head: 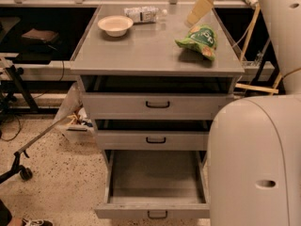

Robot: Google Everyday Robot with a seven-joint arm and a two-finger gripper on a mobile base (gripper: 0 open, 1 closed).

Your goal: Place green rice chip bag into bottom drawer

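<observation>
green rice chip bag (199,40) seen upper right on cabinet top (141,51) | gripper (199,9) just beyond it, state cannot be told | judged light, crinkly, slippery: crumpled edge to be pinched | bottom drawer (155,173) open, lower centre

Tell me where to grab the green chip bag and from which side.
Grip the green chip bag across its puffed, crumpled middle, probably best coming down from above: it lies flat on the cabinet top, so its edges sit low. The gripper hovers just behind it, near the back edge.
</observation>
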